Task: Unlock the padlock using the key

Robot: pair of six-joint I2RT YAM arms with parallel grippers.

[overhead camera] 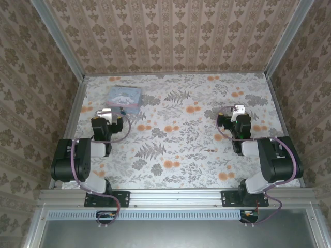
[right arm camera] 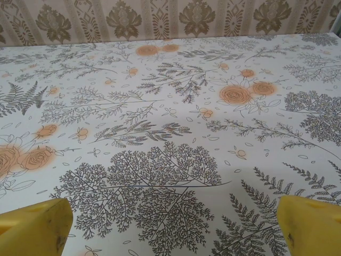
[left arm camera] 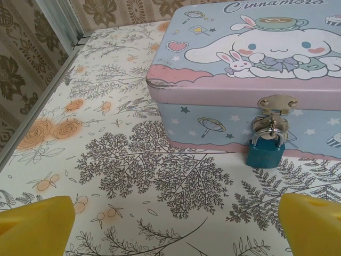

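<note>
A teal padlock [left arm camera: 266,152] hangs from the brass hasp [left arm camera: 277,102] on the front of a pastel cartoon tin box [left arm camera: 245,58], which sits at the table's back left [overhead camera: 124,96]. Silver metal shows at the shackle; I cannot make out a key. My left gripper [left arm camera: 176,229] is open just in front of the box, its yellow fingertips [left arm camera: 37,221] wide apart over bare cloth, and the padlock lies ahead and to the right. At the right side of the table my right gripper [overhead camera: 237,111] is open over the floral cloth [right arm camera: 170,160], holding nothing.
The floral tablecloth [overhead camera: 176,150] covers the table inside patterned walls [overhead camera: 170,31]. An aluminium rail [left arm camera: 58,26] runs close along the left of the box. Open cloth lies between the two arms.
</note>
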